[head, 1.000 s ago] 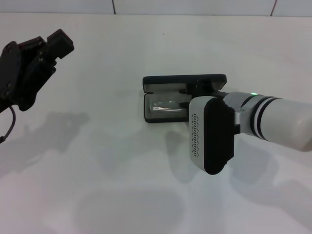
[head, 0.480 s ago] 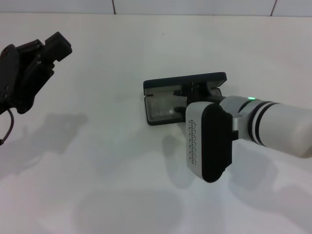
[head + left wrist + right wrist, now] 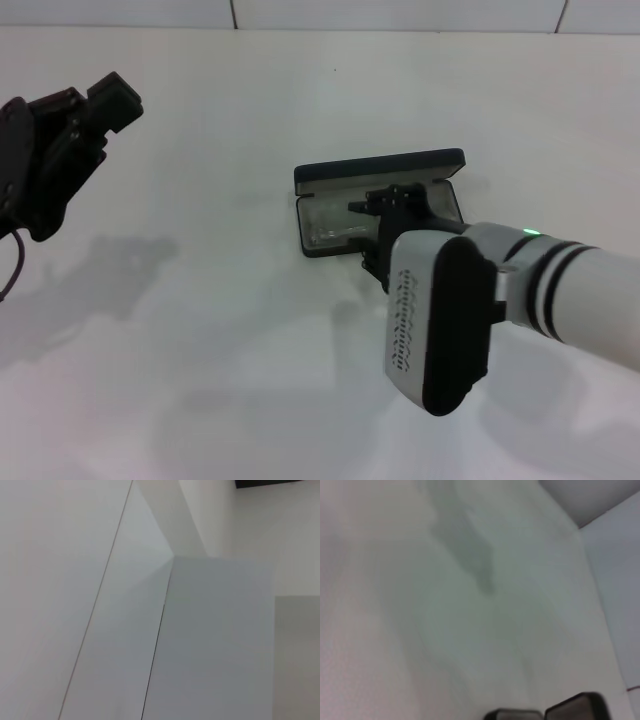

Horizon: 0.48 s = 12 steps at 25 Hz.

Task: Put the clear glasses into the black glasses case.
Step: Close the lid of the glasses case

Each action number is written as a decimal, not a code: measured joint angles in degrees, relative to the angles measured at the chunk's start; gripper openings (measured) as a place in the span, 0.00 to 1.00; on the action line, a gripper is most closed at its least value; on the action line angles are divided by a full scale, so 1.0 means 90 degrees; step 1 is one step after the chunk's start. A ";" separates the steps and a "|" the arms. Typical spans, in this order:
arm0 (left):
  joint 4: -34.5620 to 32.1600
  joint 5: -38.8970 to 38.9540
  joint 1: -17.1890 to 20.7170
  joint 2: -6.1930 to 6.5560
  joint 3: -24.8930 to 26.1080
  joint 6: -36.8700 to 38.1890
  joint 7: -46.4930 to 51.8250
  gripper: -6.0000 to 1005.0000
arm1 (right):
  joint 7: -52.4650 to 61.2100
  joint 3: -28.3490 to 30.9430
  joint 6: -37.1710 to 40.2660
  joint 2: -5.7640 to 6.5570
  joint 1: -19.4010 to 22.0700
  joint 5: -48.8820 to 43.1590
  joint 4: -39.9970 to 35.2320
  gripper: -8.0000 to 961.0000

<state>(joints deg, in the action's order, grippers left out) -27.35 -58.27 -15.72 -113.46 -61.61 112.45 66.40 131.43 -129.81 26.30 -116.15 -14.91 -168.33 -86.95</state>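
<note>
The black glasses case (image 3: pixel 443 199) lies open mid-table, its lid (image 3: pixel 380 165) standing up at the far side. The clear glasses (image 3: pixel 335 222) rest inside its grey tray, showing only as faint glints. My right gripper (image 3: pixel 366 238) hovers at the case's near edge, over the right part of the tray. It is open and holds nothing. The white right forearm (image 3: pixel 560 295) reaches in from the right and covers the case's near right corner. My left gripper (image 3: pixel 95 110) hangs raised at the far left, well away from the case.
The white table (image 3: pixel 200 330) carries only shadows of the arms. A wall seam (image 3: pixel 232 14) runs along the far edge. The left wrist view shows only pale wall panels. In the right wrist view a dark edge (image 3: pixel 570 711) sits low over white tabletop.
My right arm has shifted, and its fingers now reach farther over the tray. The left gripper has drifted slightly left.
</note>
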 joint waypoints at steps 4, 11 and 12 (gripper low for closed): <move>-0.0039 0.0002 0.0008 0.0049 0.0000 0.0006 -0.0005 0.06 | 0.0010 0.0245 0.0024 0.0062 0.0454 0.0675 -0.0660 0.34; -0.0149 0.0005 -0.0204 0.0211 0.0004 -0.0020 0.0006 0.06 | -0.0044 0.1634 0.1066 0.0311 0.1286 0.3015 -0.2132 0.34; -0.0155 0.0005 -0.0300 0.0229 0.0006 -0.0045 0.0014 0.06 | -0.0044 0.1634 0.1066 0.0311 0.1286 0.3015 -0.2132 0.34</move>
<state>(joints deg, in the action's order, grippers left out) -28.74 -58.23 -18.42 -111.39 -61.56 112.05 66.52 131.03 -115.11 35.89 -113.35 -3.33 -141.19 -106.14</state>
